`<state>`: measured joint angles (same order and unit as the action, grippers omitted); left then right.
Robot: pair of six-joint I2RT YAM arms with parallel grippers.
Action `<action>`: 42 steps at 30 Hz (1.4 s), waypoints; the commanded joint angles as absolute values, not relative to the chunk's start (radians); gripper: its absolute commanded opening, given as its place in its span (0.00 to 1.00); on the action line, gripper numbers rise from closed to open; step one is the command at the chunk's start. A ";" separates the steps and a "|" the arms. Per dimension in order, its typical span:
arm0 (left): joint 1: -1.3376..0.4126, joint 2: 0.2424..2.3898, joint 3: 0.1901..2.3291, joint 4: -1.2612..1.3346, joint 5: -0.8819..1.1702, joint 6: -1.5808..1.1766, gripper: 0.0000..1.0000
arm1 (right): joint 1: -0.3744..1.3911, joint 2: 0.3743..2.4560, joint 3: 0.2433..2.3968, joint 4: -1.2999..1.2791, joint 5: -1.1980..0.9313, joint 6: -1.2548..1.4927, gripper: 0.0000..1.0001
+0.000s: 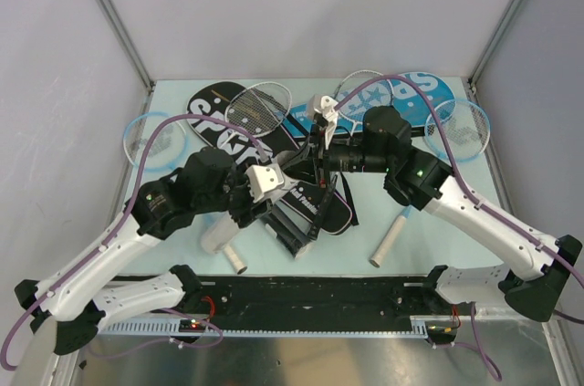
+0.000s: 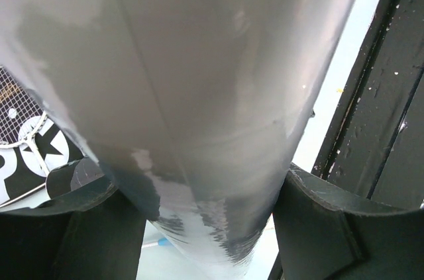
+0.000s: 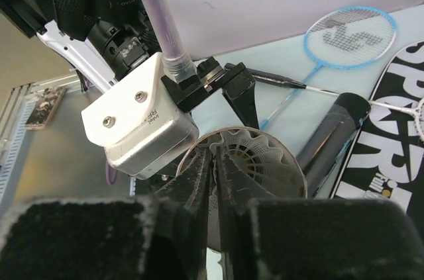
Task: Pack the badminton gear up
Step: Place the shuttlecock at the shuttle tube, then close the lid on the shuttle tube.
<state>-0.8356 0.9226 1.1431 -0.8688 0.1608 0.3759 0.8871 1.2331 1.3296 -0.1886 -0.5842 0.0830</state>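
While the left pincer (image 2: 202, 210) stands wide, its black fingers (image 2: 331, 220) pressed against both sides of a grey tube (image 2: 199, 81) and grasping it, the right pincer (image 3: 213, 154) is nearly clenched, with only a thin slit between its two dark fingers. Their tips lie against the white shuttlecock (image 3: 262, 154), which sits in the tube's open round mouth above the middle of the table (image 1: 420, 222). Whether they nip a feather or merely touch it, I cannot tell.

Seen close from the left wrist, the held tube is smooth, round and glossy, with dull smears low on its wall. The shuttlecock's skirt is a ribbed fan of pale feathers around a lattice centre. The right pincer's fingers look matte and rough near their base.

Beyond, a dark glossy tube (image 3: 331, 138) lies just beside a black racket-shaped cover (image 3: 391, 134) with large white letters. A light-blue racket (image 3: 350, 32), with a thin oval frame and fine white stringing, rests on the pale blue tabletop. A blue racket's white handle (image 1: 388, 242) lies near the right arm.
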 commanded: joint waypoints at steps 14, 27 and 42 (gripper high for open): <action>-0.836 0.885 1.163 -0.795 0.053 0.383 0.34 | 0.841 1.073 1.334 -0.159 -0.365 0.190 0.72; -0.835 0.775 1.091 -0.723 -0.258 0.393 0.34 | 0.646 1.253 1.258 -0.074 -0.115 0.392 0.61; -0.836 0.609 1.056 -0.678 -0.212 0.364 0.36 | 0.690 1.800 1.313 -0.078 0.088 0.536 0.39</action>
